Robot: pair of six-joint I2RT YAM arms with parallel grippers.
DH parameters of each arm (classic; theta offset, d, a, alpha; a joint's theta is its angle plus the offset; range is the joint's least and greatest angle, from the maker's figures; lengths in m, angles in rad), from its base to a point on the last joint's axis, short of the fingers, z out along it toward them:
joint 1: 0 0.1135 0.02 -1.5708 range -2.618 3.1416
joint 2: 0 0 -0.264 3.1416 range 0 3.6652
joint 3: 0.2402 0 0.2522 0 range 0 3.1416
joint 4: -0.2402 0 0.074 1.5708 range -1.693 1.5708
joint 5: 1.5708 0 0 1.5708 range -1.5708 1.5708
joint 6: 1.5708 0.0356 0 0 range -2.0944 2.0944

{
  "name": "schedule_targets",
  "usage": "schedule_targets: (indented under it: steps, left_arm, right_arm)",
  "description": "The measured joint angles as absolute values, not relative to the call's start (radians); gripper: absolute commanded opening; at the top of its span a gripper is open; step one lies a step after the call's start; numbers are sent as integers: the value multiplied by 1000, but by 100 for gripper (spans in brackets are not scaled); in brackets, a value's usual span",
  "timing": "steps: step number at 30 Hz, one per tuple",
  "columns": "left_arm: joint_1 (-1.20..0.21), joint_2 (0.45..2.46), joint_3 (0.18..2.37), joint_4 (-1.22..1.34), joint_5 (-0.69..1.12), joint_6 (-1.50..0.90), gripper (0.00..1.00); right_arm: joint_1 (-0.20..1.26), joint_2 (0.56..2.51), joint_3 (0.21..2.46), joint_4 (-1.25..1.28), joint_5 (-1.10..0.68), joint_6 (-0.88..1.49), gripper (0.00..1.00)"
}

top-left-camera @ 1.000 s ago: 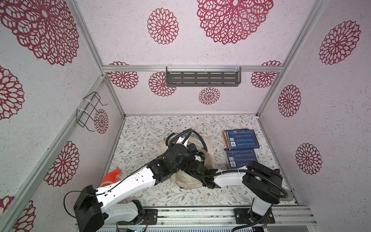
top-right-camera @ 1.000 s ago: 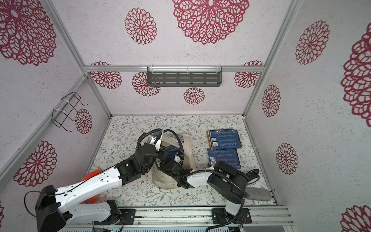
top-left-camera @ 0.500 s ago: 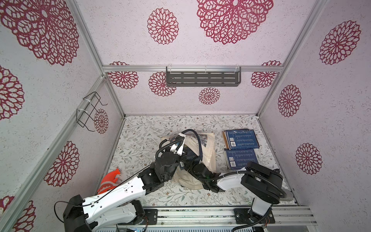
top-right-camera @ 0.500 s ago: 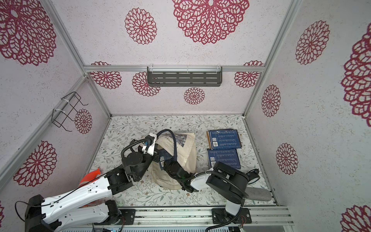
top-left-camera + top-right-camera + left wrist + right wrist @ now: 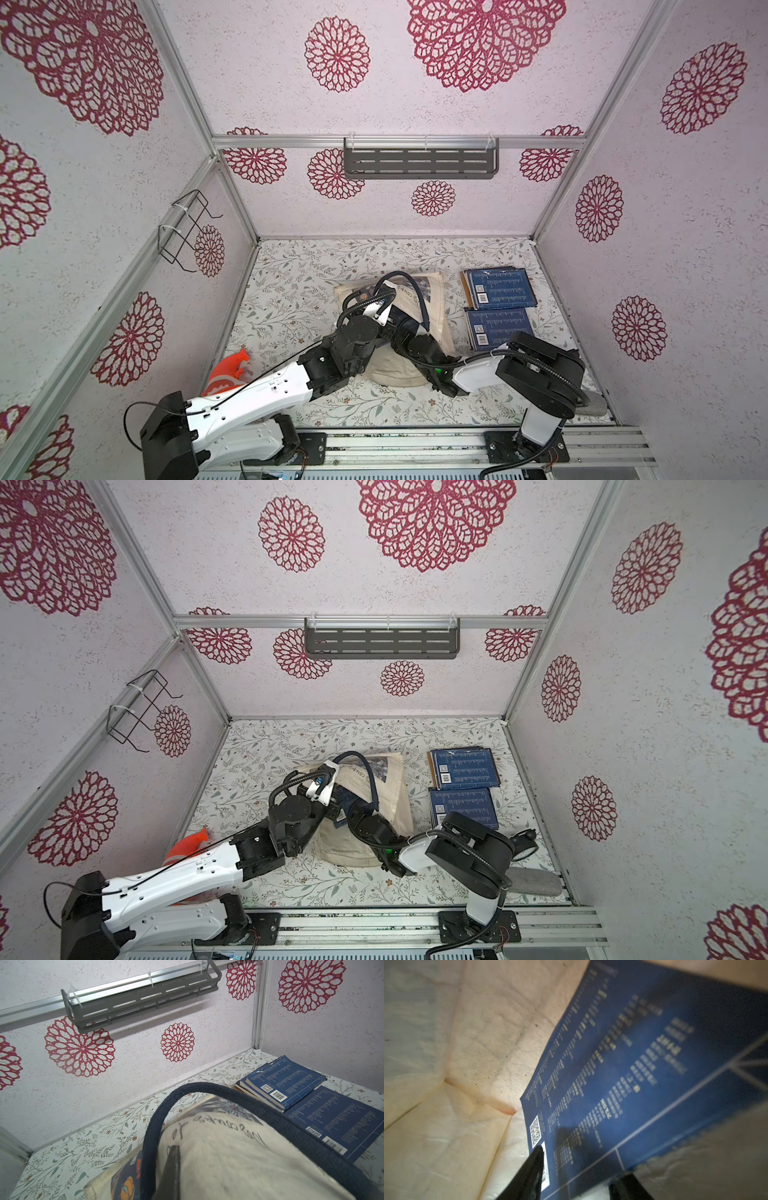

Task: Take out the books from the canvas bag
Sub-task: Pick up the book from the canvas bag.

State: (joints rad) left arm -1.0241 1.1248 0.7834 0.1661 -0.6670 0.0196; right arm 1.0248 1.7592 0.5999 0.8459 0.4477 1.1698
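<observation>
Reaching inside the canvas bag mid-worktop, the right hand straddles the corner of a blue book, fingers apart; whether it grips I cannot tell. The left hand, pressed together, pinches the bag's cloth. Other books lie just beside the bag.

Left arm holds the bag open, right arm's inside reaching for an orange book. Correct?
Not orange: the book that the right gripper straddles with open jaws inside the canvas bag is dark blue, per the right wrist view. The rest holds.
</observation>
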Motion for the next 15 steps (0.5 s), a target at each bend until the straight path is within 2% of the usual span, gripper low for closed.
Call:
schedule_targets:
  steps: [6,15]
  left_arm:
    - [-1024,1135,789,160,-667,20,0]
    - [-1024,1174,809,149,-695,20,0]
  right_arm:
    - [993,1766,635,859,423,1146,39]
    - [977,1809,701,870,363,1117,8]
